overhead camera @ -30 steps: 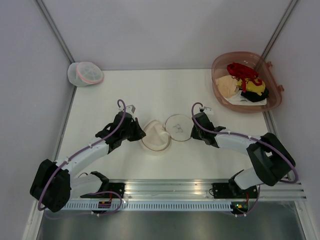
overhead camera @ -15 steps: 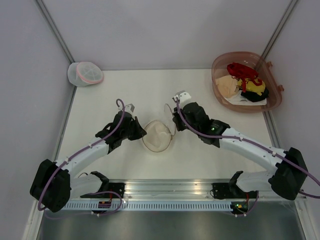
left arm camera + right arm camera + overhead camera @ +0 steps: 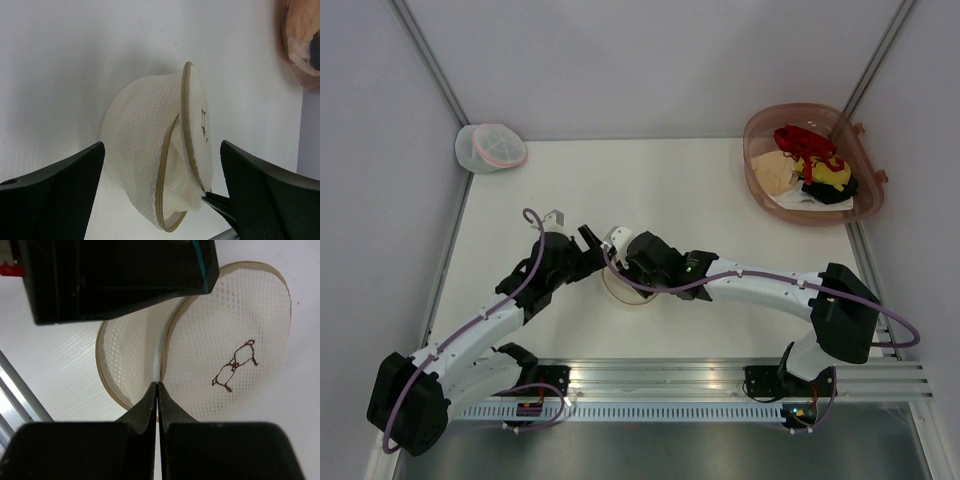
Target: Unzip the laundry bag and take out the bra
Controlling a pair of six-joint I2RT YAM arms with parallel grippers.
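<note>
The cream mesh laundry bag lies at the table's middle, its flat lid with the black bra outline lifted on edge so the bag gapes. My right gripper is shut on the lid's mesh edge, and its tip also shows in the left wrist view. My left gripper is open wide, one finger on each side of the bag without touching it. From above, both grippers crowd over the bag. The red bra lies in the pink tub.
The pink tub at the back right also holds yellow, beige and black garments. A whiter round bag with a pink band sits in the back left corner. Grey walls close in the table.
My left gripper has opened and let go of the bag. My right arm has swung left, carrying the lid from lying flat on the right up over the bag.
</note>
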